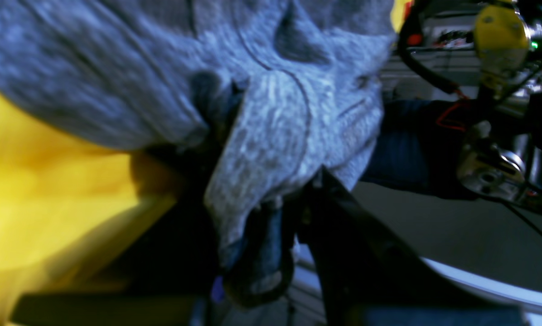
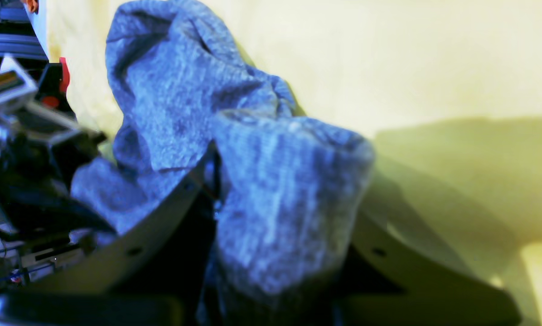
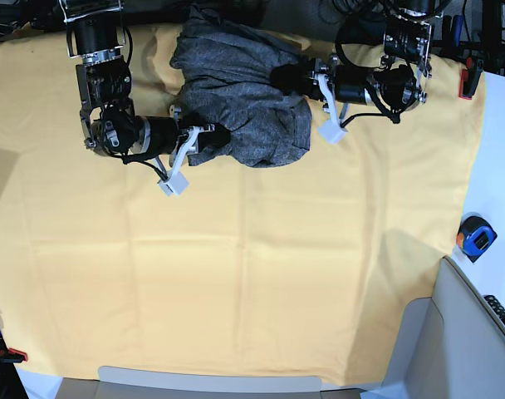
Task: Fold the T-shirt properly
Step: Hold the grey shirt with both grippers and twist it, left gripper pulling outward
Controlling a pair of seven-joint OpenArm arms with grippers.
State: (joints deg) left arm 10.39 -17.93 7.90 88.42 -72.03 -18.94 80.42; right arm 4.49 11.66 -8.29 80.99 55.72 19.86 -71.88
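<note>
Grey T-shirt [image 3: 240, 91] bunched at the far edge of the yellow cloth [image 3: 252, 274], lifted between both arms, left gripper [image 1: 271, 217] pinching a fold at its one side, right gripper [image 2: 234, 181] pinching fabric at its opposite side.

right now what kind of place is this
Likely a robot lab workbench: a table covered by a yellow cloth, two robot arms holding a grey shirt, and a tape measure at the edge.

Both end effector tips buried in T-shirt [image 3: 240, 100] folds; left wrist view motion-blurred.
</note>
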